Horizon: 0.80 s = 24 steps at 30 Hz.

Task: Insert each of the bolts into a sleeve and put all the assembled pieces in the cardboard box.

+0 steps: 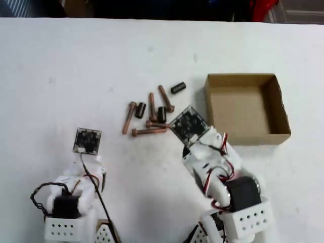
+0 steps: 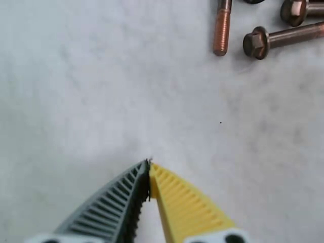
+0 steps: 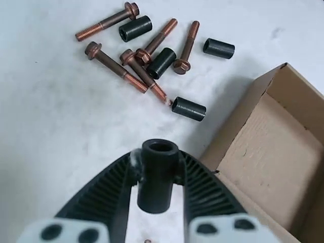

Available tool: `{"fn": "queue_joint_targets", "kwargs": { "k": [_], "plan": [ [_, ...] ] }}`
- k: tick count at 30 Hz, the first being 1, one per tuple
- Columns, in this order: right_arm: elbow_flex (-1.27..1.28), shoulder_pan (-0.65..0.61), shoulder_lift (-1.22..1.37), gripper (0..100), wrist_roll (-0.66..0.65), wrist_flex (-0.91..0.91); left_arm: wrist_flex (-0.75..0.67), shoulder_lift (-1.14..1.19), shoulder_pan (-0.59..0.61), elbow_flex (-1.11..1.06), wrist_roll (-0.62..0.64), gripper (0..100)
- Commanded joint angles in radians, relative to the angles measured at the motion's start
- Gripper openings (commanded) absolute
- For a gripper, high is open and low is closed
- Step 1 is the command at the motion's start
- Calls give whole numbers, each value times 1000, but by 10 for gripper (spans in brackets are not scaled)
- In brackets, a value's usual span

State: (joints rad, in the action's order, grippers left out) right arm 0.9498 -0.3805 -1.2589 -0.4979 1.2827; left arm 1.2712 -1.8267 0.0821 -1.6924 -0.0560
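From above, the left arm [image 1: 71, 202] sat low over the white surface [image 1: 76, 61], with the right arm [image 1: 228, 187] beside it. Ahead of the right arm's wrist the bolts [image 1: 149, 131] lay in a loose heap, perhaps five of them, though they overlapped too much for a sure count. Three loose sleeves [image 1: 178, 87] lay among and just beyond the bolts. The cardboard box [image 1: 243, 106] stood open to the right of that wrist, close by, with its floor bare.

In the left wrist view, the left pincer [image 2: 149, 167] was clenched on nothing; its grey finger and its yellow finger [image 2: 187, 207] met at the tips over bare surface. Two flanged bolt heads and one threaded shank lay ahead of the tips and off to one side, well apart from them.

In the right wrist view, the right pincer [image 3: 159, 158] was grasping the held sleeve [image 3: 158, 185] between its two black ribbed fingers [image 3: 106, 197]; the sleeve's open bore faced the camera. Ahead of the tips lay four loose sleeves and five bolts on the surface. The nearest sleeve was just ahead of the pincer, its end just beside the threaded tip of one bolt; two more sleeves lay in among the bolts, and the fourth lay farther out, apart from the heap. The cardboard box [image 3: 276, 152] stood beside the pincer, one corner near the fingers; its walls were up and nothing lay on the floor that showed.
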Motion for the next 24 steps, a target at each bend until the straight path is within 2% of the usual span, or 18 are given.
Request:
{"fn": "queue_joint_targets", "kwargs": {
  "k": [1,15,24],
  "plan": [
    [75,-8,-96,16,9,-56,14,1,-8,0,5,23],
    [399,-13,-414,16,11,-182,14,1,-12,0,5,23],
    [523,-15,-481,16,11,-278,-29,-1,-5,-2,5,23]
  ]
}}
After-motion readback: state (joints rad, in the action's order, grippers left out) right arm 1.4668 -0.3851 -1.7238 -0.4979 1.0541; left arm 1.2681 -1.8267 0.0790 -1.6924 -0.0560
